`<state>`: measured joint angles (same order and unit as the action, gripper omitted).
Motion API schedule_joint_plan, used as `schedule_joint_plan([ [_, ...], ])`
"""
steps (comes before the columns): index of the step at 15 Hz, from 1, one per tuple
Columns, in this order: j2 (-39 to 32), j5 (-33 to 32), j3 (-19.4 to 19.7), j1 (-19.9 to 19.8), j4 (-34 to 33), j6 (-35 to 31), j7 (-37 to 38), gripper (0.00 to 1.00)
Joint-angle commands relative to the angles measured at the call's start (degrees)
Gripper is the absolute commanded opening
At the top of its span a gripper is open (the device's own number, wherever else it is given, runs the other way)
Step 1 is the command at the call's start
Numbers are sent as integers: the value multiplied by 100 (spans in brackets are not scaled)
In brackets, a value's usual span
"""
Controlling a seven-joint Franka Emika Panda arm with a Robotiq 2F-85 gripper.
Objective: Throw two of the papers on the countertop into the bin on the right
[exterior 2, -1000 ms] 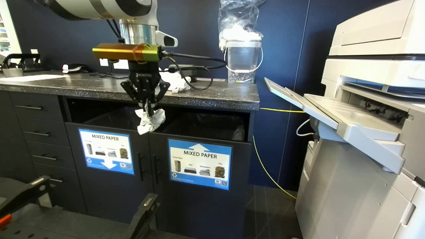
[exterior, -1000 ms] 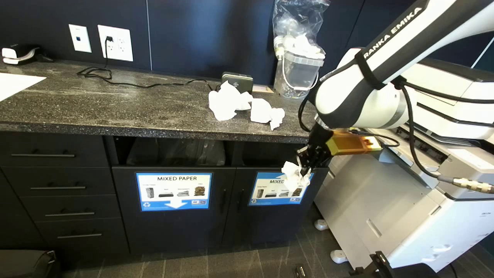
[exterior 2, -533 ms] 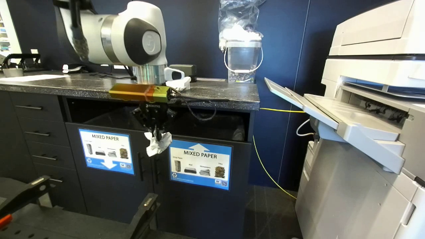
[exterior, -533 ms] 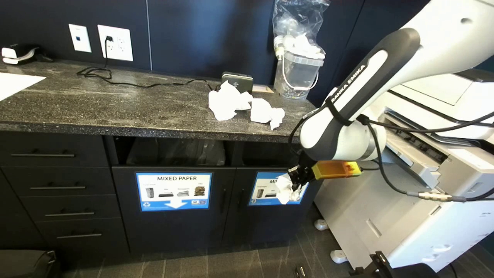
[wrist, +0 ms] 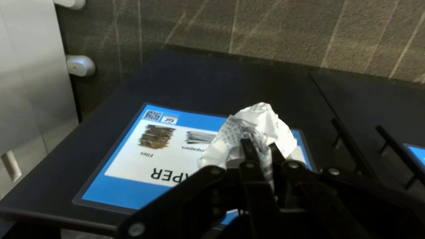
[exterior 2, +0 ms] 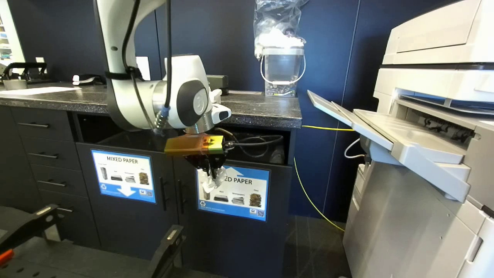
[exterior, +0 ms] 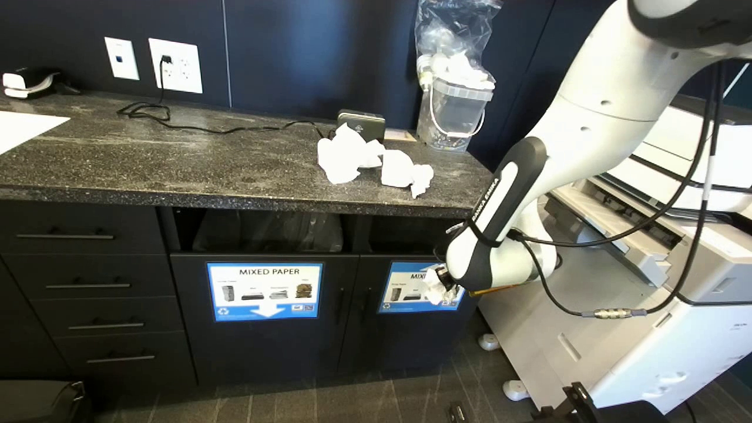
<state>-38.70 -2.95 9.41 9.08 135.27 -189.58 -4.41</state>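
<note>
Clamping crumpled paper (wrist: 259, 124) in the claw (wrist: 260, 147); probably needing lifting over the rim of the bin (exterior 2: 276, 166), seemingly up behind the claw, before releasing.

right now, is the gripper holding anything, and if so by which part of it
A crumpled paper wad, by the folds near its middle: the gripper has its jaws shut on them, and paper juts out past the tips.

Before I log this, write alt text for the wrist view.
A black gripper pinches a crumpled, printed white paper wad in front of a blue-and-white sign, upside down here, on a dark cabinet door. Floor shows across the top, a pale machine at left.
</note>
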Motion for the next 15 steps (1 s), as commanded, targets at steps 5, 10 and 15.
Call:
schedule_joint_plan([
  [5,-1057,657,556,624,-430,-2096,-218,4],
  [10,-1352,914,450,437,-396,-3299,-508,4],
  [15,-1411,752,477,162,-422,-3887,-890,4],
])
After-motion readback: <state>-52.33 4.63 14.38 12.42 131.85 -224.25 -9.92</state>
